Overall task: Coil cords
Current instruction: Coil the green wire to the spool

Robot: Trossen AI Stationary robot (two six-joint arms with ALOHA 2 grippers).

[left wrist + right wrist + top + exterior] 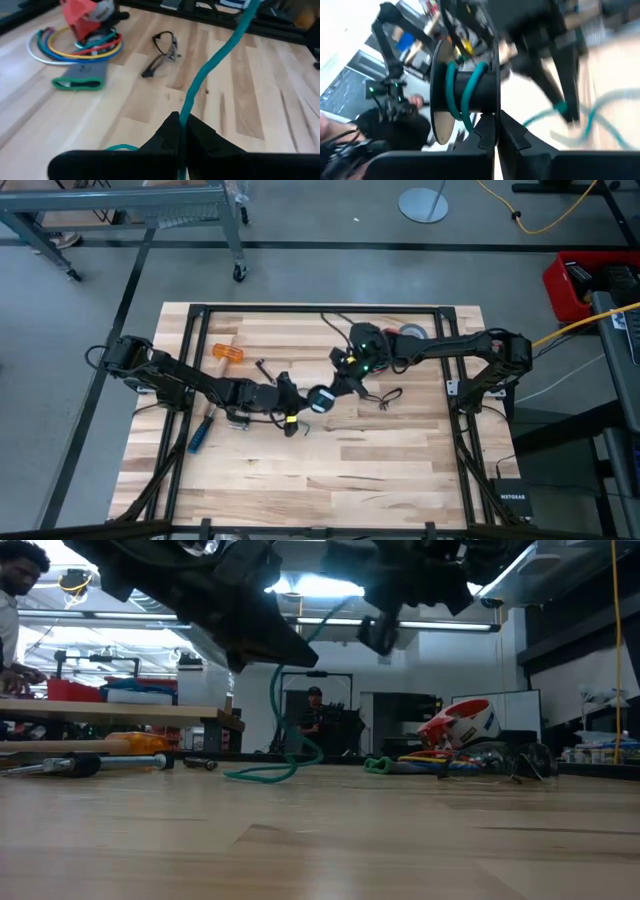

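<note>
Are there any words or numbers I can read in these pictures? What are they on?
"NETGEAR", probably: tiny white letters on a small black box beside the table's right leg in the high view, barely readable.
Red, white and blue tape roll in the low view: markings too blurred to read.
Nothing else has readable text.

Near half of table open, tape rolls, safety glasses and screwdriver crowd the rest
</note>
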